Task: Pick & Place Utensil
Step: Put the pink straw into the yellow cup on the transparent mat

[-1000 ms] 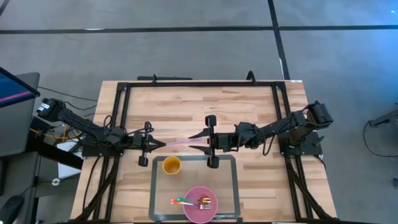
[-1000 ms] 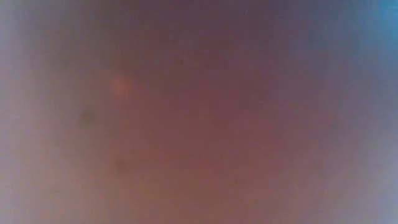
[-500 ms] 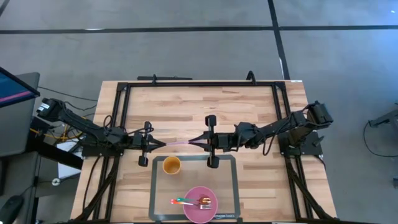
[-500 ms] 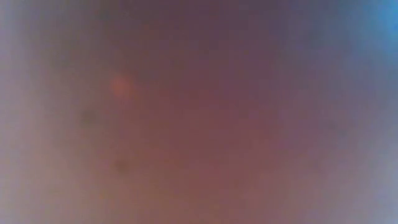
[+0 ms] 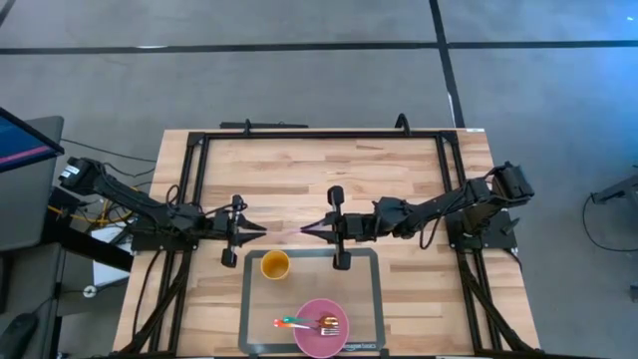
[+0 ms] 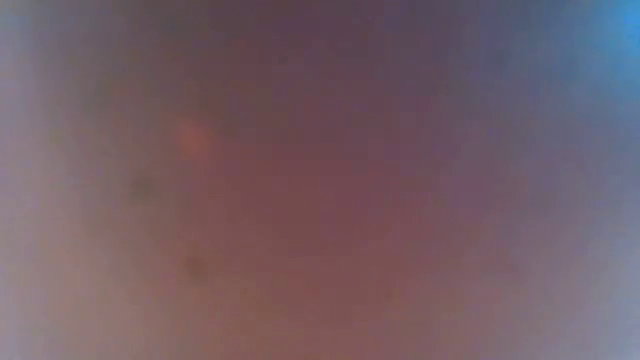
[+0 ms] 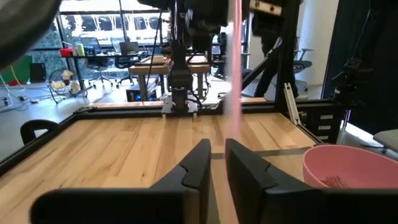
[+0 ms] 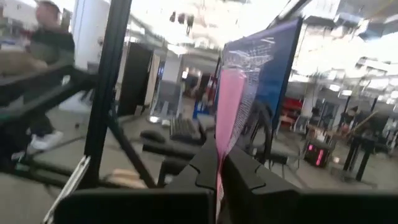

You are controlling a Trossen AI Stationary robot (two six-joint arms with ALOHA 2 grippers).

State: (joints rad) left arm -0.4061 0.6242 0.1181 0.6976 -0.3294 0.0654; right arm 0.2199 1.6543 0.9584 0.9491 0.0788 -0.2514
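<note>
Midway: left gripper (image 5: 261,231) lets go as right gripper (image 5: 311,228) pinches pink utensil (image 5: 286,229), plate (image 5: 321,326) at 6 o'clock awaits

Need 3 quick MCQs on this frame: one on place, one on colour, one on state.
1. Where is the yellow cup?
A. on the grey tray, at its far-left corner
B. on the pink plate
C. on bare wood outside the tray

2. What colour is the utensil between the two hands?
A. green
B. pink
C. yellow

3. How does the right hand stand?
A. open above the plate
B. shut on the utensil
C. resting on the cup

Answers:
1 A, the cup sits inside the tray's rim.
2 B, a pink strip spans from the left hand to the right.
3 B, the right wrist view shows its fingers pinching the pink utensil.
</note>
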